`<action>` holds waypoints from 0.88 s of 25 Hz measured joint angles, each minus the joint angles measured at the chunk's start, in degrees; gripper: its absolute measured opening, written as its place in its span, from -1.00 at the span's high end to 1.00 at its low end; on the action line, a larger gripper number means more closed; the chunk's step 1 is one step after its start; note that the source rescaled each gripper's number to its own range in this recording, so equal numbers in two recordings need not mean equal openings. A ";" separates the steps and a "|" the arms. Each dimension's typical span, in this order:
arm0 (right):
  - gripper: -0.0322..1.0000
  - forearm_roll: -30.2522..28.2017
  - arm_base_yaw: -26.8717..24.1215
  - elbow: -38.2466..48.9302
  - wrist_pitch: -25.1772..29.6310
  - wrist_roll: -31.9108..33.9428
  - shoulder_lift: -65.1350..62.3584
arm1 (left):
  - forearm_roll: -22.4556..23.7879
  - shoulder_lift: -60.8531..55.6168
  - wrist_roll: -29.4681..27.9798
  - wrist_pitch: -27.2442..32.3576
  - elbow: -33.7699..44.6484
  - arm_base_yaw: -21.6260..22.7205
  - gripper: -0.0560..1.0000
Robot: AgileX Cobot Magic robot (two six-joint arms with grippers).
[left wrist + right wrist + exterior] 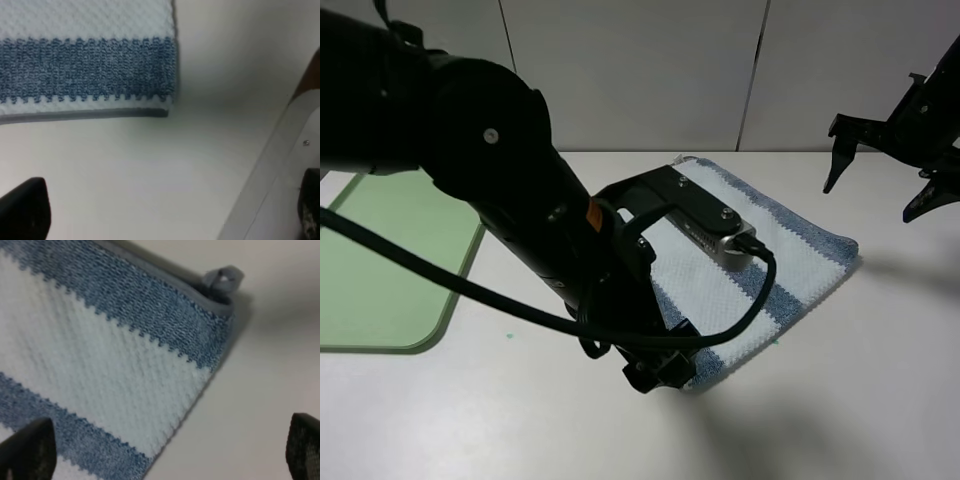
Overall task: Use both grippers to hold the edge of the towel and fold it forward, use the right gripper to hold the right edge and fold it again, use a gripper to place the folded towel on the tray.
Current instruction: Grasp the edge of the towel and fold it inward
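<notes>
The blue and pale-white striped towel (790, 250) lies on the white table, right of centre. My left arm reaches across it, and my left gripper (660, 378) is raised at the towel's near corner. In the left wrist view the jaws (167, 220) stand open and empty, just short of the grey hem (100, 114) at that corner. My right gripper (878, 185) is raised at the far right, open and empty. In the right wrist view it (165, 455) looks down on the towel (115, 370), its hem (150, 262) and a small grey loop (225, 277). The light-green tray (380, 260) lies at the left.
White wall panels stand behind the table. My left arm's black cable (760, 290) loops over the towel. Bare white tabletop lies in front of the towel and between it and the tray.
</notes>
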 joint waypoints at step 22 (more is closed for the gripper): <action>-1.00 -2.12 6.48 5.18 -4.36 5.21 3.60 | 1.30 9.75 1.21 -1.30 -2.64 -3.90 -0.99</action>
